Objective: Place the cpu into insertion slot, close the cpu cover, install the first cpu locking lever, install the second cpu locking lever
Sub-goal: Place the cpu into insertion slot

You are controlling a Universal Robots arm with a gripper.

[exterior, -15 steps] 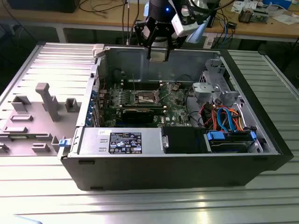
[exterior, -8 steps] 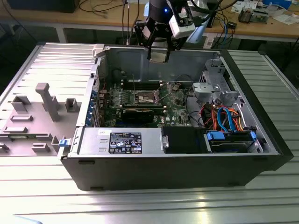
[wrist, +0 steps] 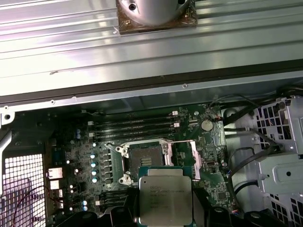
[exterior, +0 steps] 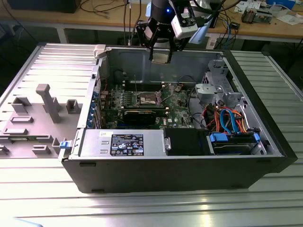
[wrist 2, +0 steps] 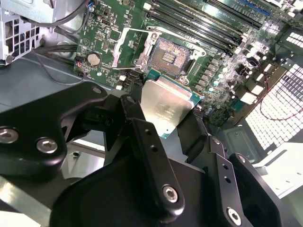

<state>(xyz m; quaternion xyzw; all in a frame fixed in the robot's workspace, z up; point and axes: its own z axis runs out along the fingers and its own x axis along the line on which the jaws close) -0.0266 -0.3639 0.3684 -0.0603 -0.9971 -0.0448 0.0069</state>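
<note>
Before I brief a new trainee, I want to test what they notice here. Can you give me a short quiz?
1. True or false: the cpu already sits in the slot.
2. What does the claw grip? A) nothing B) the cpu C) a screwdriver
3. Is the cover open or shut over the slot?

Key: 1 false, it hangs above the board; 2 B; 3 open.
</note>
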